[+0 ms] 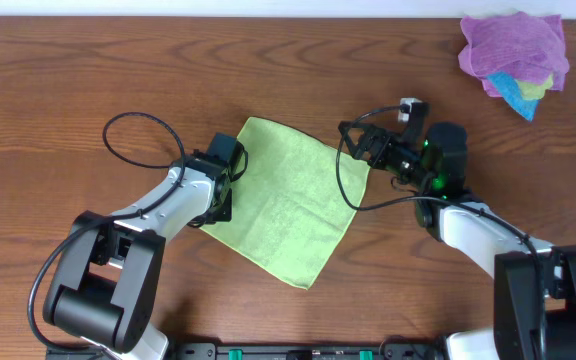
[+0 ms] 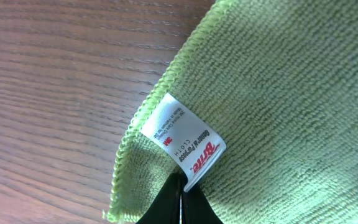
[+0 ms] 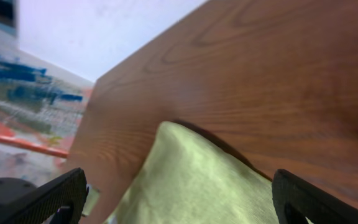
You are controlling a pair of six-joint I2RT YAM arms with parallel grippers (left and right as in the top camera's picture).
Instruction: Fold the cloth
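**Step in hand.** The cloth [image 1: 288, 205] lies flat and unfolded on the desk [image 1: 88, 70], turned as a diamond between the two arms. No fold is made yet. The step is judged to be the taking of hold at both sides before the first fold.

**Left hand.** The left hand [image 2: 180, 198] is set at the left side of the cloth. Its fingers are pressed together with no gap. The end of the tag [image 2: 182, 140] lies at the tips, so the cloth is judged to be pinched there.

**Right hand.** The right hand [image 1: 361, 145] is held at the right corner with its fingers spread wide. Nothing is gripped between them.

**Next move.** The right hand is to be closed on the corner, with the fabric caught deep enough not to slip. Both holds are then to be raised together and one half carried over the other, with the edges matched.

**Views compared.**
- Only the overhead view shows the whole layout. It also shows the purple cloth [image 1: 513, 48] and the blue cloth [image 1: 516, 95] bunched at the far right, well apart. The left fingertips are hidden there under the hand's body.
- Only the left wrist view shows the shut tips and the tag.
- Only the right wrist view shows the cloth corner lying between the spread fingers, raised slightly, with a shadow beneath it.
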